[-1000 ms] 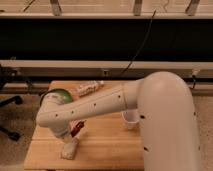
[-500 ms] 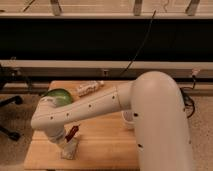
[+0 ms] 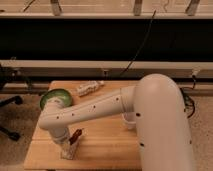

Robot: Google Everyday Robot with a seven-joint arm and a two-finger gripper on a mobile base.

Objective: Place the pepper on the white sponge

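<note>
My gripper (image 3: pixel 70 143) hangs from the white arm over the front left of the wooden table (image 3: pixel 107 145). It is opening at the pepper (image 3: pixel 76 136), a small dark red chili that sticks out up and to the right of the gripper. The white sponge (image 3: pixel 68 153), a small off-white block, lies directly under the gripper near the table's front edge. The pepper is just above the sponge; I cannot tell whether it touches it. The arm hides part of the sponge's left side.
A green bowl (image 3: pixel 55 98) stands at the table's back left, just behind the arm. A lumpy white wrapper-like object (image 3: pixel 90 88) lies at the back middle. A white cup (image 3: pixel 129 121) sits at the right, partly behind the arm. A black cable hangs behind the table.
The arm has lowered a little with the pepper, still just above the sponge. The sponge, the bowl and the wrapper have not moved.
</note>
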